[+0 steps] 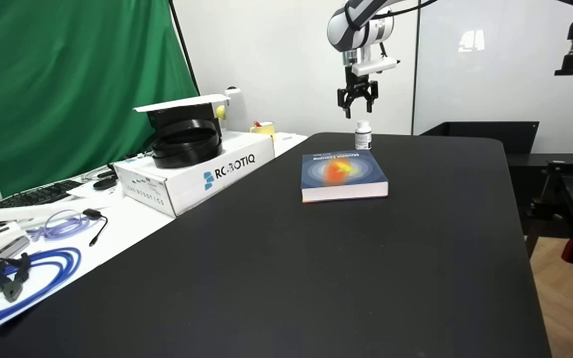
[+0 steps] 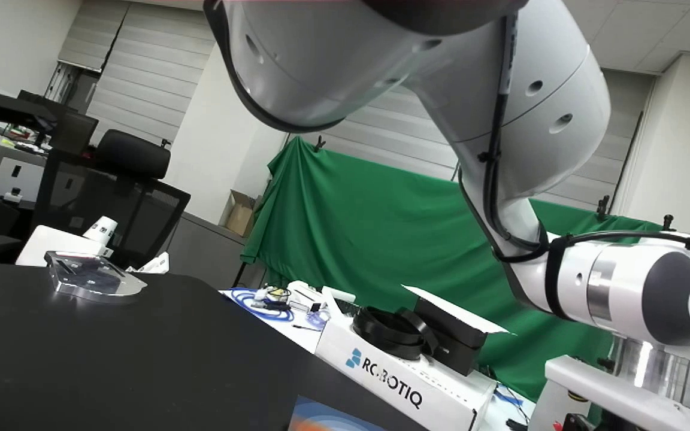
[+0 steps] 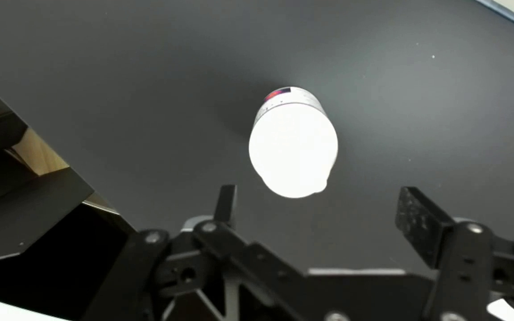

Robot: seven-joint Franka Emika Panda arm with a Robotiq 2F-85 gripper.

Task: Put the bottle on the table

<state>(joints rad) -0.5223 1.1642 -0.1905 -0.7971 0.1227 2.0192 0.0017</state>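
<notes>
Bottle (image 1: 363, 136) stands up on the table (image 1: 366, 258), below the end effector (image 1: 358, 111), which is spread wide and holds nothing. The job looks done, so rise straight up and don't bump the bottle.

Lower than the black gripper (image 1: 358, 110): a white bottle (image 1: 363, 136) with dark print, a black table (image 1: 291, 273), a blue book (image 1: 343, 171) with pale rings around an orange-and-yellow patch. Well apart, a green curtain (image 1: 67, 74).
</notes>
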